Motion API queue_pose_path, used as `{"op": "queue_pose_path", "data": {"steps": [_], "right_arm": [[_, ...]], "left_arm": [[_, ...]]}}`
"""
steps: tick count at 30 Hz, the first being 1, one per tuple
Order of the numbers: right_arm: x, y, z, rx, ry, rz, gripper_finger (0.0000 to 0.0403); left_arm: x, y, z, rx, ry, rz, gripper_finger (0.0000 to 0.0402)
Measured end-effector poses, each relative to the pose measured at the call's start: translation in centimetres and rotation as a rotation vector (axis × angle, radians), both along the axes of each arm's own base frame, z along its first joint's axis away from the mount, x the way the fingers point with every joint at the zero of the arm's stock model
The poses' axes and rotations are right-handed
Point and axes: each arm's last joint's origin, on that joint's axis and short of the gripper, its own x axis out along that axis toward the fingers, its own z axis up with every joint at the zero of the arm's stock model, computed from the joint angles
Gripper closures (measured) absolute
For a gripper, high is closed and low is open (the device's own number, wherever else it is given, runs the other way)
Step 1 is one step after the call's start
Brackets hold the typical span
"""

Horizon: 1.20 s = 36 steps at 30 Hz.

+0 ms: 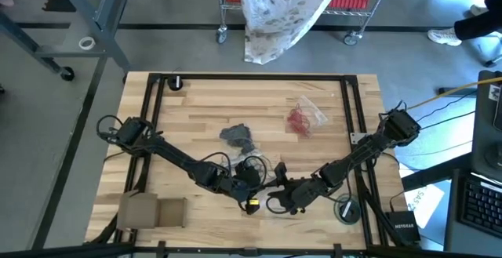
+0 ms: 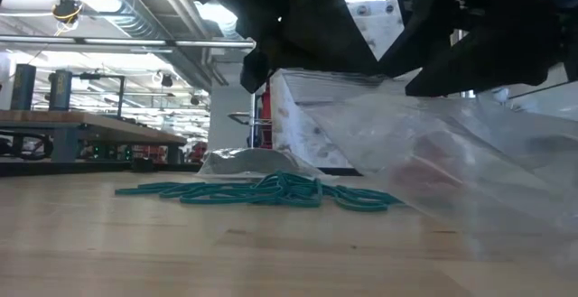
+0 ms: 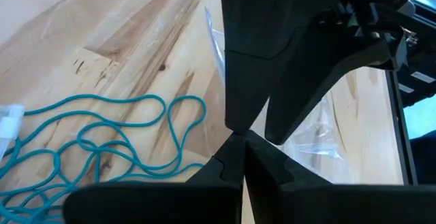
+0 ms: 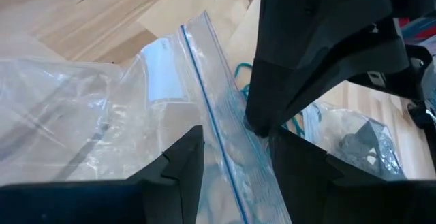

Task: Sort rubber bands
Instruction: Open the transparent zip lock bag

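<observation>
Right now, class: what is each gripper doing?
Left gripper: shut, apparently pinching the clear bag's edge.
Right gripper: open, fingers straddling the bag's zip edge.

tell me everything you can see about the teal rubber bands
The teal bands are thin elastic loops in a loose, tangled, low heap, flat on the wooden table near its middle. Some loops trail out sideways. A clear zip bag lies right beside them, apparently overlapping the heap's edge. Both claws hang just above; neither visibly holds a band.

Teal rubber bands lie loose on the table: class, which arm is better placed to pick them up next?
Probably the left. The left gripper, shut and apparently pinching the clear bag's edge, hovers beside the teal rubber bands; the right gripper straddles the clear bag.
</observation>
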Motion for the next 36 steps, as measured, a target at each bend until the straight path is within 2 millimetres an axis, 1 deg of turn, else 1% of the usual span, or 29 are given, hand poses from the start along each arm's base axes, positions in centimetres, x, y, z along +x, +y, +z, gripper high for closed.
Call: {"op": "queue_pose_path", "data": {"steps": [14,18,24,29,32,36], "right_arm": [[-0.01,0.05,0.02,-0.007,-0.001,0.012,0.0244],[0.01,0.06,0.06,-0.042,-0.006,0.038,0.0244],[0.5,0.41,0.94,-0.068,-0.029,0.074,0.0244],[0.17,0.2,0.45,-0.088,0.035,0.083,0.0245],[0.04,0.12,0.28,-0.079,0.056,0.067,0.0258],[0.05,0.13,0.3,-0.076,0.055,0.066,0.0299]], "left_arm": [[0.0,0.0,-0.01,0.002,0.001,-0.001,0.0401],[-0.01,0.01,-0.01,0.003,0.002,-0.001,0.0401],[-0.02,0.01,-0.03,0.004,0.004,-0.001,0.0401],[-0.04,0.02,-0.05,0.002,0.006,0.001,0.0401],[-0.04,0.02,-0.06,0.002,0.006,0.002,0.0401],[-0.03,0.01,-0.04,-0.001,0.004,0.002,0.0401]]}}
